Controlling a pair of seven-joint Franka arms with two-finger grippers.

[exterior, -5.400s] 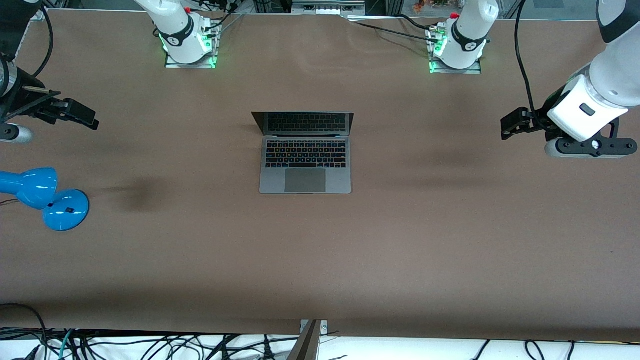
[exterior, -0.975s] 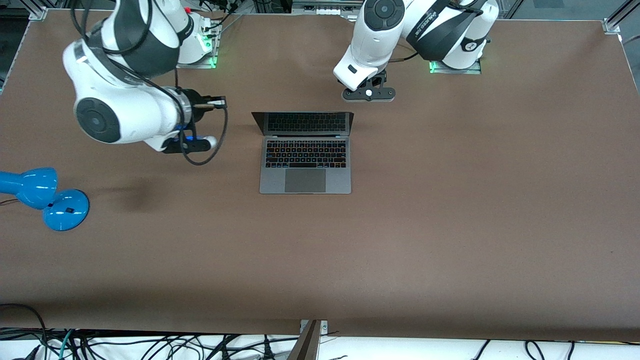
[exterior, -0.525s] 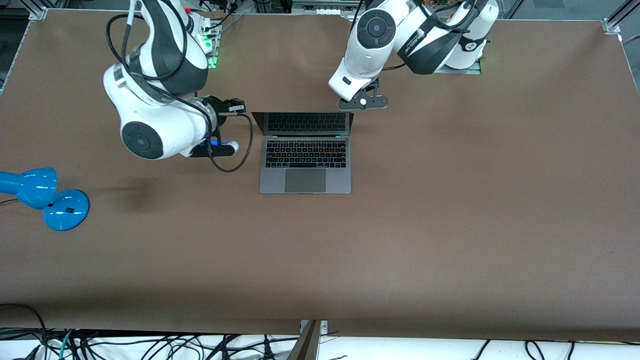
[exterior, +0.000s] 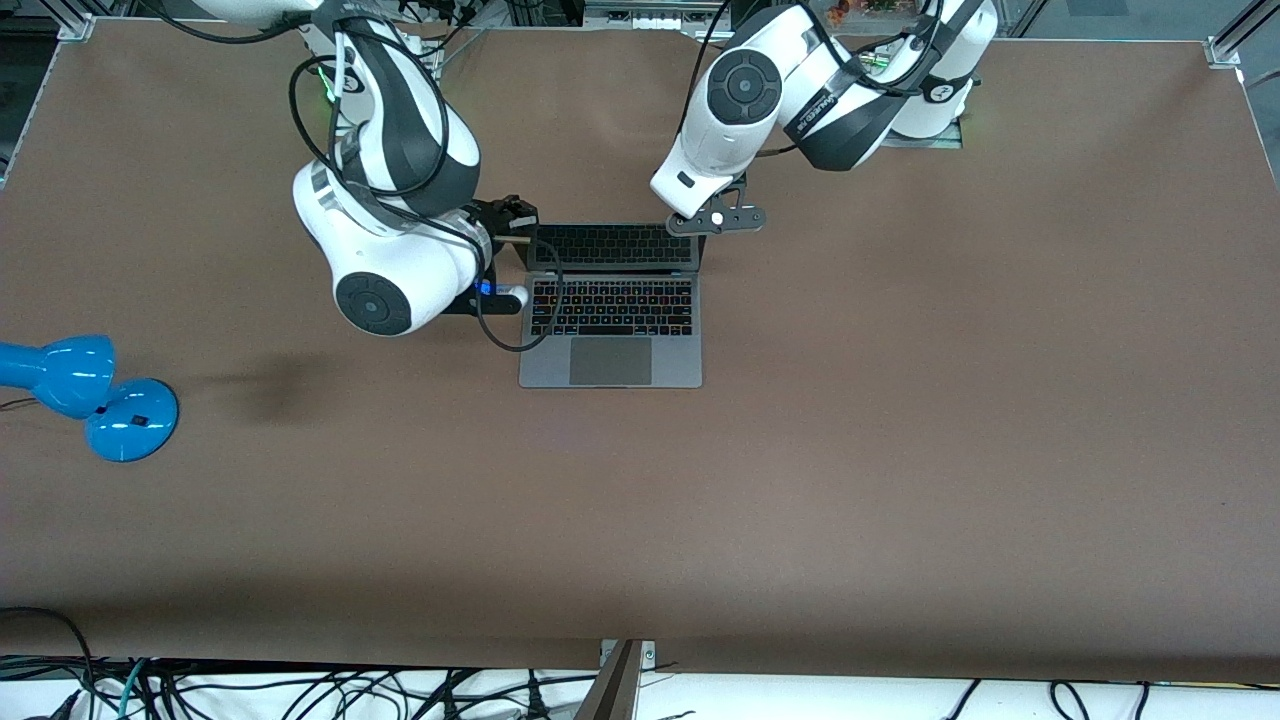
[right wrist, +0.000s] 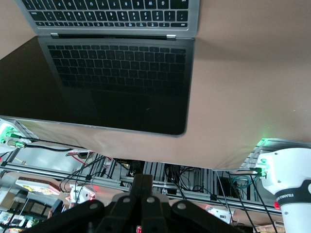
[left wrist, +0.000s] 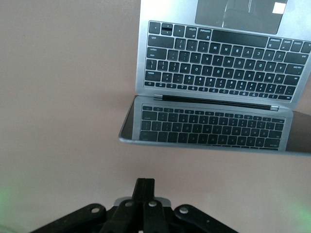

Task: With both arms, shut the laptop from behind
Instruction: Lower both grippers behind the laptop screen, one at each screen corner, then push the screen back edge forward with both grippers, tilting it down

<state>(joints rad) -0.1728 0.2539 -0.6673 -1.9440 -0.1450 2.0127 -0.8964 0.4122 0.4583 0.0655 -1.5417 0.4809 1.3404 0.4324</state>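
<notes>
The space-grey laptop stands open in the middle of the table, its lid upright on the side toward the arms' bases. My right gripper is shut and empty, by the lid's corner toward the right arm's end. My left gripper is shut and empty, by the lid's other corner. The left wrist view shows the shut fingers apart from the lid's top edge. The right wrist view shows the shut fingers past the lid's top edge.
A blue desk lamp lies near the table's edge at the right arm's end. The right arm's black cable loops down beside the keyboard. Bare brown table surrounds the laptop.
Both arms have swung in from the table's ends to the lid's two top corners. The laptop has not moved and its lid stands at the same angle.
</notes>
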